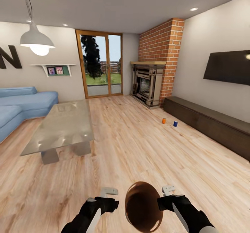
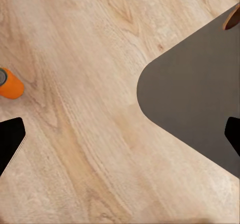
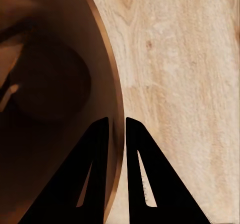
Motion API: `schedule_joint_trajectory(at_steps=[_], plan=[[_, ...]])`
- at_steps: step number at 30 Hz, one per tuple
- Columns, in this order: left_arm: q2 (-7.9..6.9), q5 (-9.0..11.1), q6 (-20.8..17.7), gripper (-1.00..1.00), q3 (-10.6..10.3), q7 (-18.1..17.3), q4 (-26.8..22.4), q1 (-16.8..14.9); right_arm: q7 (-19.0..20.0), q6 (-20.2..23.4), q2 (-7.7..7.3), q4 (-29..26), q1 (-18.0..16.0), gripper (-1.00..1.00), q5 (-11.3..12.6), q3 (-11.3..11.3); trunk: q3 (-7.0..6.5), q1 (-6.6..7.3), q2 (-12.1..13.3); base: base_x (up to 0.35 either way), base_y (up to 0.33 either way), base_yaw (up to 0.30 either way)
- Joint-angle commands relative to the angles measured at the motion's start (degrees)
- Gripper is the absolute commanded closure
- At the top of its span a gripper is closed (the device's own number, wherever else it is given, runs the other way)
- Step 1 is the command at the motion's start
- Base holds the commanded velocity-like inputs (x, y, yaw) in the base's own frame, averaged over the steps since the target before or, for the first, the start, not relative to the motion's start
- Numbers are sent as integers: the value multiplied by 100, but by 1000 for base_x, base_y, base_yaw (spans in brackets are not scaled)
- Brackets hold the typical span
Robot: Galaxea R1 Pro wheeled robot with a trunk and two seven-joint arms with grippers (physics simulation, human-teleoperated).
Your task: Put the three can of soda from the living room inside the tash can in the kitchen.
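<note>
I am in the living room. An orange can of soda [image 1: 164, 121] and a blue one [image 1: 175, 123] stand on the wood floor near the long dark cabinet. Another orange can [image 2: 10, 85] rests on the floor in the left wrist view, off to the side of my left gripper [image 2: 120, 139], which is open and empty. My right gripper [image 3: 117, 134] is shut on the rim of the tash can [image 3: 50, 84], one finger inside and one outside. In the head view the tash can [image 1: 144, 208] hangs between my left gripper [image 1: 106, 196] and right gripper [image 1: 166, 195], its brown inside facing me.
A glass table [image 1: 66, 125] stands to the left, with a blue sofa [image 1: 21, 104] behind it. The brick fireplace [image 1: 152, 80] and a glass door [image 1: 102, 65] are at the back, the dark cabinet [image 1: 215, 125] and TV [image 1: 227, 66] along the right wall. A dark grey rounded shape close to the camera hides part of the floor in the left wrist view.
</note>
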State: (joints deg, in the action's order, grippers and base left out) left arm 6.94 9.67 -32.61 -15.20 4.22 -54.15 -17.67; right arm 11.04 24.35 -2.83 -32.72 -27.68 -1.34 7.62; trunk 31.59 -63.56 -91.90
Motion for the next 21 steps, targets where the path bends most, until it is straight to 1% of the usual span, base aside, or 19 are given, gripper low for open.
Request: schedule_joint_trajectory(at_steps=[1, 7, 17, 21], plan=[[0, 0, 0, -100, 0, 0, 1, 0, 38, 8, 2, -6, -2, 100, 81, -7, -1, 0, 0, 97, 308, -186], [0, 0, 0, -100, 0, 0, 0, 0, 38, 7, 2, -6, -1, 100, 81, -6, -1, 0, 0, 84, 315, -68], [0, 0, 0, -100, 0, 3, 0, 0, 38, 8, 2, -6, -1, 100, 81, -6, -1, 0, 0, 71, 329, -8], [0, 3, 2, -100, 0, 0, 0, 0, 38, 8, 2, -6, -1, 100, 81, -6, -1, 0, 0, 77, 216, 0]])
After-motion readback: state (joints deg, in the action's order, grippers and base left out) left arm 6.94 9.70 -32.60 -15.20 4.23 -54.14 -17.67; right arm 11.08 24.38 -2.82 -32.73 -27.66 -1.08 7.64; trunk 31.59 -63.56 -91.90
